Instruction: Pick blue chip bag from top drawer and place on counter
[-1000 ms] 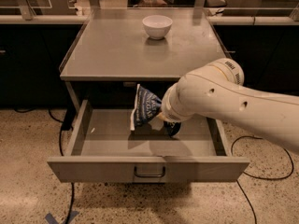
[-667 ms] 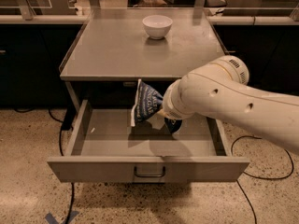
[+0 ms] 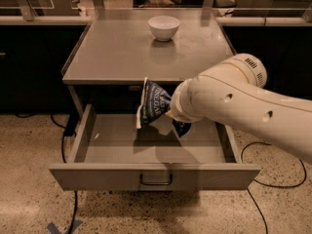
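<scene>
Gripper (image 3: 170, 115) got bag (image 3: 153, 106) clamped, bag hanging mid-air over open drawer (image 3: 151, 175), right at counter (image 3: 117, 57) front edge. Bowl (image 3: 164, 27) sits further back on counter.

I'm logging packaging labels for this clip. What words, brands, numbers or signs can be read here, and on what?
Bag: pale lettering across its face, too blurred to read.
Bowl, counter, drawer, arm: no text to be seen.
The gripper, mostly hidden behind the arm's wrist, holds the bag above the drawer, just below the counter's front edge.
</scene>
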Controlling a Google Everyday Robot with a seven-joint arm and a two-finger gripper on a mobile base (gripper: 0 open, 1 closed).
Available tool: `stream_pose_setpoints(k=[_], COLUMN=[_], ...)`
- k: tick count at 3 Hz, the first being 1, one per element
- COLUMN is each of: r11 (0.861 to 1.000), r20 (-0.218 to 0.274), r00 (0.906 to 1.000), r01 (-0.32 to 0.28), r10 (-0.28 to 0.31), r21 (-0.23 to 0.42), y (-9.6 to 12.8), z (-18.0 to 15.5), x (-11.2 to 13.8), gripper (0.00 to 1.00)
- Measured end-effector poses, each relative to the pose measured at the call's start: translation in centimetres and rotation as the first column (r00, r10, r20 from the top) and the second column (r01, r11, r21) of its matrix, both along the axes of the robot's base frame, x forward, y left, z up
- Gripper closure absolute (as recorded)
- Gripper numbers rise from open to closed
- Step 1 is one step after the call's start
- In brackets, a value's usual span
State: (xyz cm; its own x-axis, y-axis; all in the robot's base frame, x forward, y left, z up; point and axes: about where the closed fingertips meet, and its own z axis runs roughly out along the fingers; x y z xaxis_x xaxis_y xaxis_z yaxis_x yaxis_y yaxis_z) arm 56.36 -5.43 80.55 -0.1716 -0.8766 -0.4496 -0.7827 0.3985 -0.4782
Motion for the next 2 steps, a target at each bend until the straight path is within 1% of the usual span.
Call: stream_pose_setpoints(k=[1,2], r11=[1.000,1.000], r20=[0.023,0.028], r00=[0.9997,0.9995], r01=[0.010,0.017], r10=[-0.010,-0.016], r21=[-0.001,-0.003], y=[0.0,0.0], z=[2.1,3.3], x=[-0.1,0.1], gripper=[1.00,1.00])
